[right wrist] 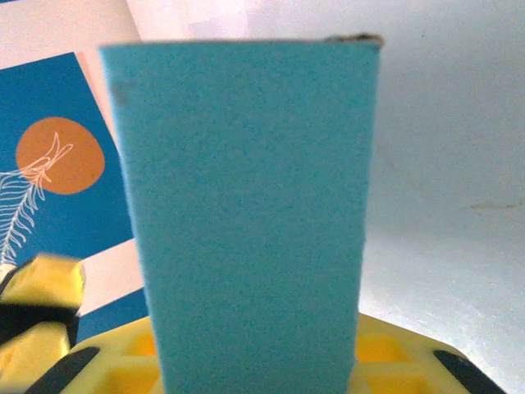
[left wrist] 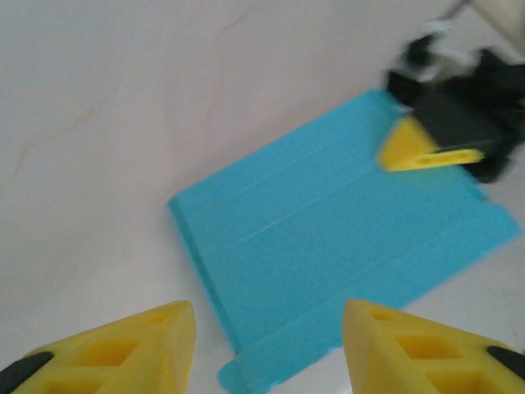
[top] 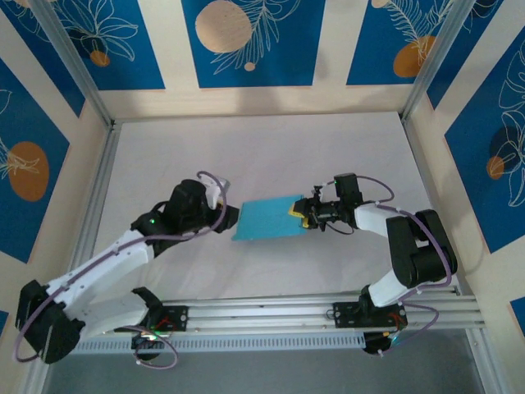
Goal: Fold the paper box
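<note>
Paper box (top: 264, 220) mid-table, blue face up, held up off the table. Long axis runs left-right, right end angled slightly toward far wall. Right gripper (top: 302, 212) pinches right short edge, fingers clamped on card. Left gripper (left wrist: 267, 349) at box's left end, fingers spread wide, clasping nothing. Broad bare table (top: 246, 148) beyond far edge; narrower strip toward front rail (top: 271, 312).

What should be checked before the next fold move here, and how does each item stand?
1. Grip: the right pincer clamps the paper box at its right edge: ok.
2. Free hand: the left pincer is open and holds nothing: ok.
3. Left pincer apart from the box's left edge: ok.
4. Box resting flat on the table: no, it is held up.
5. Blue side facing up: ok.
</note>
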